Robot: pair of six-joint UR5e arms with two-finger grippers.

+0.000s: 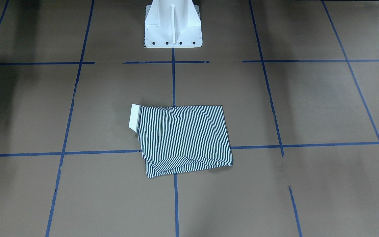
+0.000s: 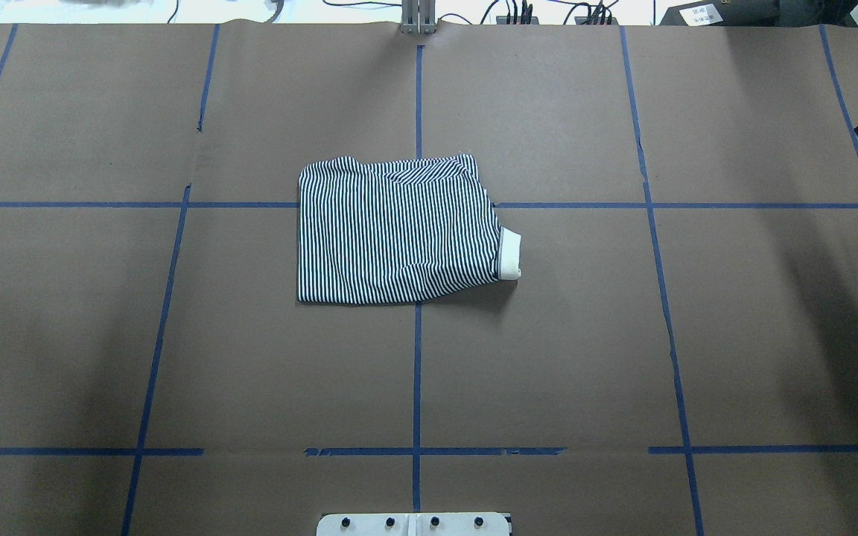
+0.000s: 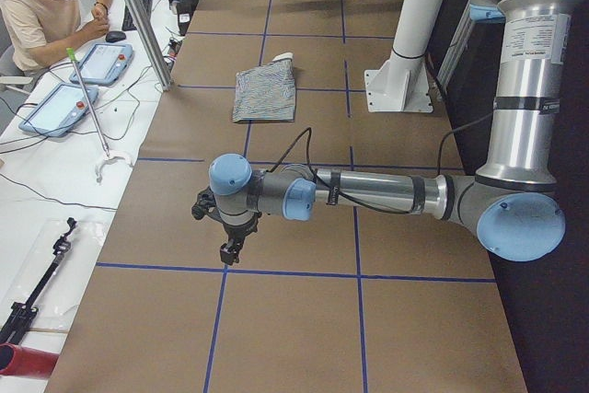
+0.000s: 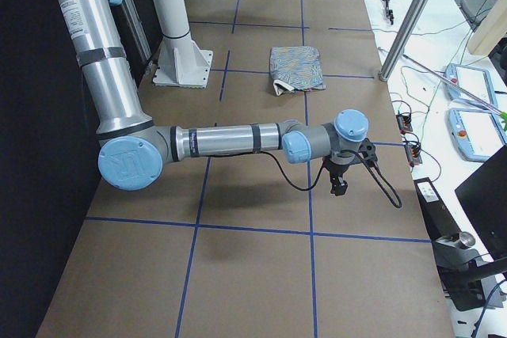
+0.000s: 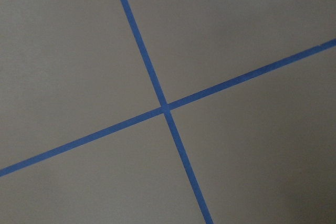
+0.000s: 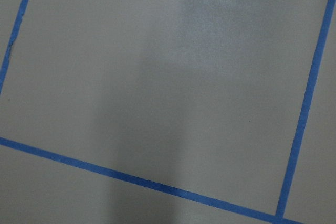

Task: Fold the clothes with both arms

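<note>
Striped polo shirt (image 2: 399,238), folded flat.

The only mark you can make out is an embossed logo, seemingly "UR", on the blue joint cap (image 4: 124,162) of the right arm (image 4: 226,140); the white label (image 2: 701,12) on the dark device (image 2: 742,11) is too small to read.

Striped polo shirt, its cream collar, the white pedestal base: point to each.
striped polo shirt (image 2: 395,234), overhead view, middle of folded body.
cream collar (image 2: 509,254), overhead view, its folded band.
white pedestal base (image 1: 173,23), front-facing view, its central rib.
</note>
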